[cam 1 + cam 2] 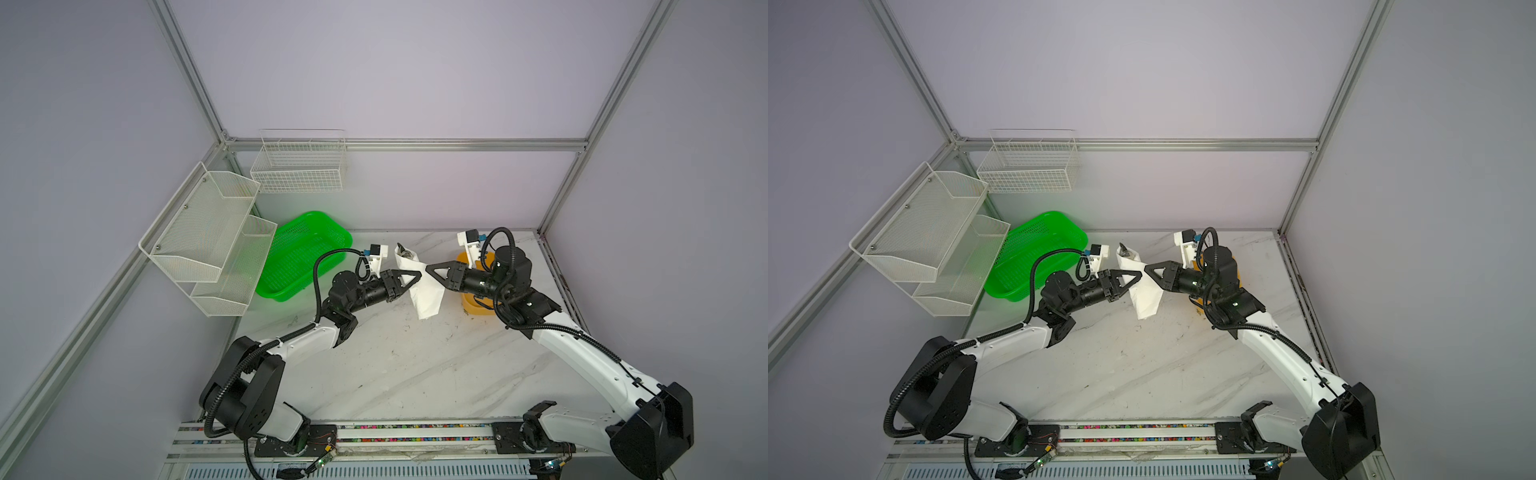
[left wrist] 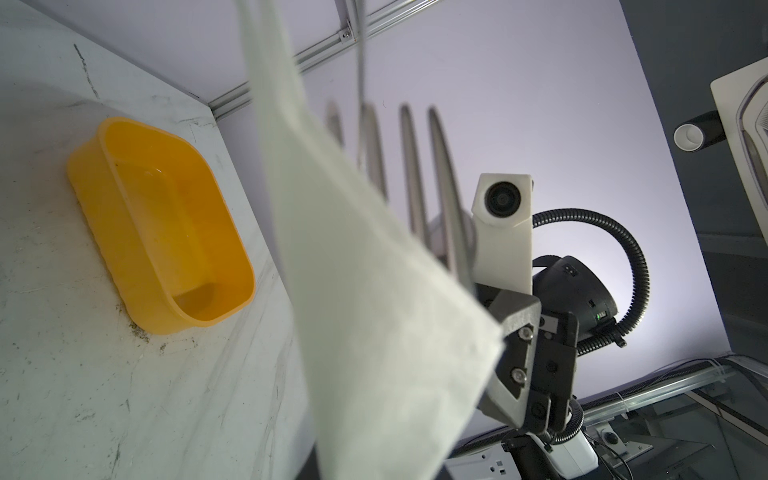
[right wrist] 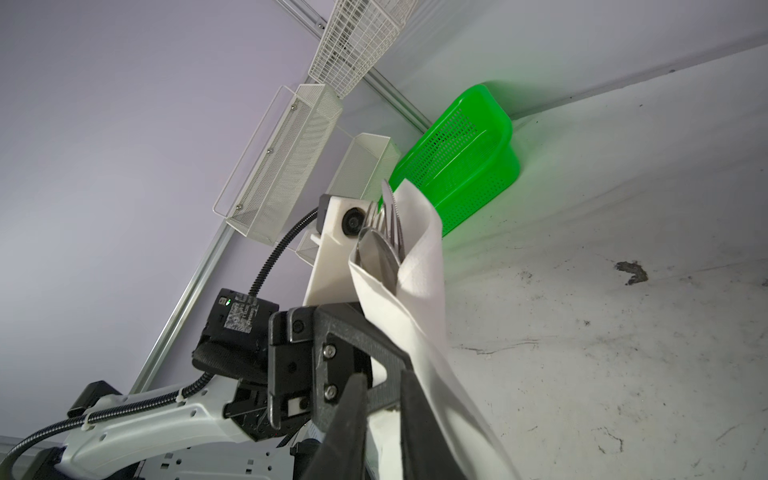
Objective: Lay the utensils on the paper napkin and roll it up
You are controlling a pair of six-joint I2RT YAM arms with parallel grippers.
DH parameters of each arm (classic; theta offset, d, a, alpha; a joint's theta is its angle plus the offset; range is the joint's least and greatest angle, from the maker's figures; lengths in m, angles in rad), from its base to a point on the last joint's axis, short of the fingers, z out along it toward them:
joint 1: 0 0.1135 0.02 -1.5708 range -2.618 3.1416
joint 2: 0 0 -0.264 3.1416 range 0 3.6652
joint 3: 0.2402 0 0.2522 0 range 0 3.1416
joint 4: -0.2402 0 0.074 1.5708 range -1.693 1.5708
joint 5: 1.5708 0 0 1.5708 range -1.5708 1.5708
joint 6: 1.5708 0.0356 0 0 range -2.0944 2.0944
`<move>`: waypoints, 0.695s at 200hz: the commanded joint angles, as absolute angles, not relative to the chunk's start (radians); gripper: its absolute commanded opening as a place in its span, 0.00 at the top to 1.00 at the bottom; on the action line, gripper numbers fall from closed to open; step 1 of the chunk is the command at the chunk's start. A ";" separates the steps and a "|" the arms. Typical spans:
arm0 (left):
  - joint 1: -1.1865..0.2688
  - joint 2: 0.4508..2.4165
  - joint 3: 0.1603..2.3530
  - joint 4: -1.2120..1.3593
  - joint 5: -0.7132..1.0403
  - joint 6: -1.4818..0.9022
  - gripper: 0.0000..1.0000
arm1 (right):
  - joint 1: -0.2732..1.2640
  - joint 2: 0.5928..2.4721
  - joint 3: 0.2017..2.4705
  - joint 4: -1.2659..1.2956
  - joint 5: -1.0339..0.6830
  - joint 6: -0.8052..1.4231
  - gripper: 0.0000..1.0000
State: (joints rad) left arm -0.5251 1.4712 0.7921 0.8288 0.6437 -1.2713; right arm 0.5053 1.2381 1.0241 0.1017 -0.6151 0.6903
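Observation:
The paper napkin [image 1: 424,291] [image 1: 1146,297] is wrapped into a loose white cone and hangs in the air over the back of the table. The utensils [image 1: 403,250] [image 3: 384,237] stick out of its upper end; fork tines [image 2: 411,166] and a spoon bowl show. My left gripper [image 1: 419,274] [image 1: 1140,275] is shut on the cone's middle from the left. My right gripper [image 1: 428,267] [image 3: 384,374] meets it tip to tip from the right, its fingers closed to a narrow slit on the napkin's edge. In the left wrist view the napkin [image 2: 374,291] hides my own fingers.
A yellow tub [image 1: 478,309] [image 2: 166,228] sits under the right arm's wrist. A green perforated basket [image 1: 303,253] [image 3: 461,153] lies at the back left. White mesh shelves [image 1: 208,237] and a wire basket [image 1: 299,166] hang on the left and rear walls.

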 commanded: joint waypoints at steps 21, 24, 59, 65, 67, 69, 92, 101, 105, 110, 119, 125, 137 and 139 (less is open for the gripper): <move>-0.526 1.424 0.844 0.901 0.664 -1.271 0.83 | 0.511 1.275 1.043 0.051 -0.514 0.688 0.85; -0.526 1.424 0.845 0.902 0.664 -1.272 0.83 | 0.512 1.278 1.044 0.046 -0.512 0.689 0.85; -0.525 1.428 0.842 0.911 0.665 -1.281 0.83 | 0.510 1.253 1.035 0.043 -0.517 0.694 0.84; -0.526 1.430 0.842 0.912 0.664 -1.282 0.83 | 0.511 1.242 1.034 0.041 -0.522 0.694 0.84; -0.526 1.430 0.842 0.914 0.664 -1.282 0.83 | 0.511 1.239 1.034 0.039 -0.524 0.694 0.84; -0.526 1.430 0.841 0.914 0.663 -1.282 0.83 | 0.510 1.236 1.034 0.037 -0.526 0.694 0.84; -0.526 1.431 0.838 0.917 0.654 -1.285 0.83 | 0.511 1.187 1.032 0.000 -0.536 0.673 0.82; -0.525 1.431 0.839 0.918 0.652 -1.287 0.83 | 0.511 1.166 1.025 -0.009 -0.550 0.664 0.82; -0.526 1.431 0.839 0.919 0.652 -1.286 0.83 | 0.510 1.157 1.021 -0.014 -0.557 0.663 0.82; -0.526 1.432 0.841 0.917 0.651 -1.286 0.83 | 0.511 1.146 1.016 -0.019 -0.567 0.662 0.82; -0.526 1.431 0.841 0.917 0.649 -1.287 0.83 | 0.510 1.132 1.007 -0.030 -0.600 0.654 0.82; -0.526 1.432 0.841 0.917 0.647 -1.287 0.83 | 0.510 1.121 1.003 -0.038 -0.620 0.651 0.82; -0.526 1.434 0.843 0.917 0.644 -1.287 0.83 | 0.511 1.107 0.992 -0.061 -0.645 0.640 0.82; -0.526 1.434 0.842 0.917 0.644 -1.287 0.83 | 0.511 1.104 0.990 -0.065 -0.649 0.639 0.82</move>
